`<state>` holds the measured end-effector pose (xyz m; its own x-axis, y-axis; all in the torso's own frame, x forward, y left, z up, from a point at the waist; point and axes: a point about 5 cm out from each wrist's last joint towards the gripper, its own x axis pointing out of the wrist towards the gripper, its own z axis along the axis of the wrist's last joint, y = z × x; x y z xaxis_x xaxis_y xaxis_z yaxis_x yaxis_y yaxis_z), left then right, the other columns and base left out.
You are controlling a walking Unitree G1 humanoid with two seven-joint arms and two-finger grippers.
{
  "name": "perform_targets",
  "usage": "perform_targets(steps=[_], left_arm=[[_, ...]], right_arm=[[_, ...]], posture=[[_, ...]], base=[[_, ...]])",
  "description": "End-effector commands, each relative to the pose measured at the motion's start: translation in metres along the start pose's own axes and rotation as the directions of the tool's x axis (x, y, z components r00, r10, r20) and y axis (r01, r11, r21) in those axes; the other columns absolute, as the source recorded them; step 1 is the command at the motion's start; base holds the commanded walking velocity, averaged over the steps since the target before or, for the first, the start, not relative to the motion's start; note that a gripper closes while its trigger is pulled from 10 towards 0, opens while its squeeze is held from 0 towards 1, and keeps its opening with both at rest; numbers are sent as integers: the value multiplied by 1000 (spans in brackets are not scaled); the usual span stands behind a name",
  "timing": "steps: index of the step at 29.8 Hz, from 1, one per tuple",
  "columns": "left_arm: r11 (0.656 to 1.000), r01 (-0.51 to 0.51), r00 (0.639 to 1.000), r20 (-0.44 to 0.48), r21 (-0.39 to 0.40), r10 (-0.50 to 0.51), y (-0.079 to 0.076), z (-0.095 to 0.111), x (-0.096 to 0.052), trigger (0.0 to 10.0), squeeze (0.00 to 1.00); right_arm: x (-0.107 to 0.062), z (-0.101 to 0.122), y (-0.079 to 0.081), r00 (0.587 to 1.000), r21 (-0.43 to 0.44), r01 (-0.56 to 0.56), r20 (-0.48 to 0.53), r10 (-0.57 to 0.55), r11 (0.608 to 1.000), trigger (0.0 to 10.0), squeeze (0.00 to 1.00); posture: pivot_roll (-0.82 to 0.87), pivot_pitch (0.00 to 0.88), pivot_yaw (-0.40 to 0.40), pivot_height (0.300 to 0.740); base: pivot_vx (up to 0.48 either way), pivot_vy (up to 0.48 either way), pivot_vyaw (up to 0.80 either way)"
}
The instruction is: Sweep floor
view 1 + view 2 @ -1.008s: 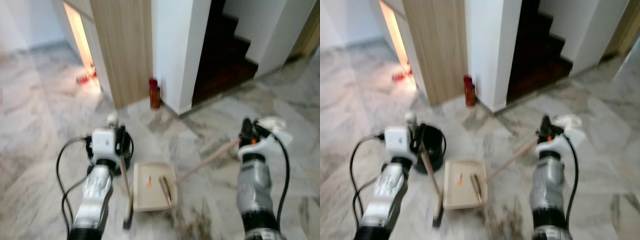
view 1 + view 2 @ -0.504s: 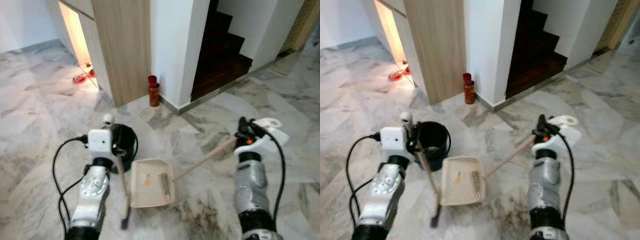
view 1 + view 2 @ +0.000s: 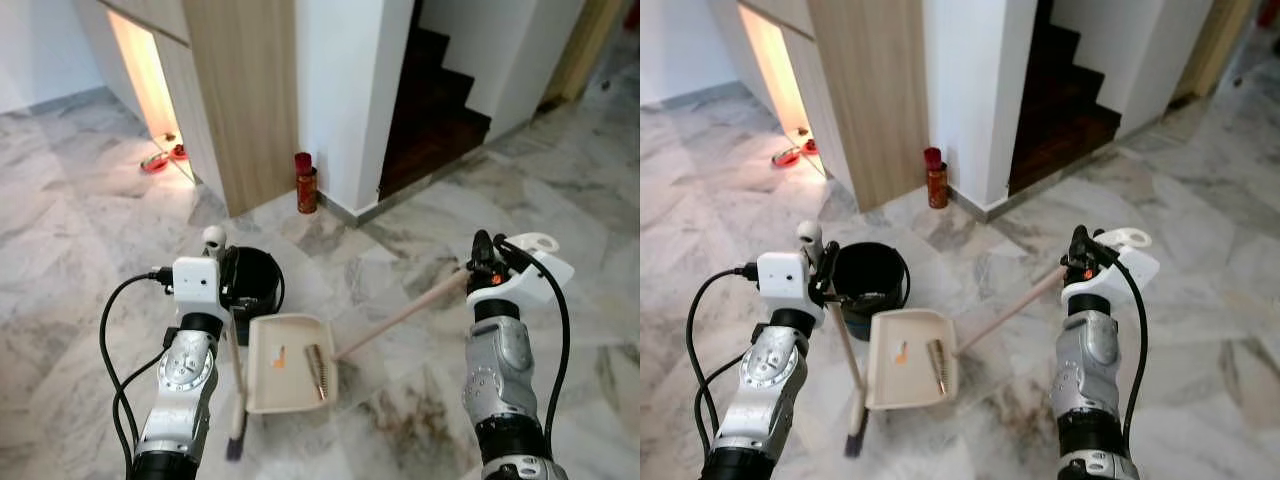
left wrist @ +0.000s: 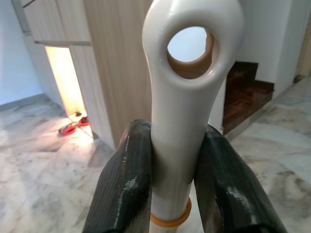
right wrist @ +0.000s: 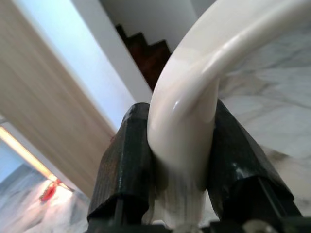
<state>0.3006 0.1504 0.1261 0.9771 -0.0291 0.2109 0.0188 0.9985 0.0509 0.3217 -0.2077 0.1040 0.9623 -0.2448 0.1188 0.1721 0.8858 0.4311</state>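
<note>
The left gripper point(image 4: 172, 174) clamps the light, stiff broom handle point(image 4: 182, 97) near its top, while the right gripper point(image 5: 182, 160) clasps the long-handled dustpan point(image 3: 290, 362), likely tippy.

Shiny grey-white marble floor point(image 3: 90, 230). Smooth glossy cream plastic dustpan point(image 3: 290, 362), pale wooden stick handle point(image 3: 400, 315). Glossy cream plastic broom handle point(image 4: 187, 121). Shiny black rubbery fingers point(image 4: 127, 184). Matt light wood-grain cupboard panel point(image 3: 250, 90). Shiny black plastic bucket point(image 3: 255, 280).

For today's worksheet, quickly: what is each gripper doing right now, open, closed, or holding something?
Left gripper: closed on the broom handle.
Right gripper: closed on the dustpan handle.
</note>
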Motion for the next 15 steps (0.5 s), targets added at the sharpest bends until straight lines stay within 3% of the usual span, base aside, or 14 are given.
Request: perform_targets(steps=[1, 15], left_arm=[[1000, 3, 999, 34, -26, -2, -2, 7, 3, 10000, 0], [999, 16, 999, 45, -28, -15, -5, 9, 6, 10000, 0]], right_arm=[[5, 7, 12, 999, 46, -29, 35, 27, 999, 10000, 0], [5, 4, 15, 999, 51, -41, 25, 40, 998, 10000, 0]], posture=[[22, 0, 22, 740], [24, 0, 26, 740]], base=[[0, 270, 0], [0, 272, 0]])
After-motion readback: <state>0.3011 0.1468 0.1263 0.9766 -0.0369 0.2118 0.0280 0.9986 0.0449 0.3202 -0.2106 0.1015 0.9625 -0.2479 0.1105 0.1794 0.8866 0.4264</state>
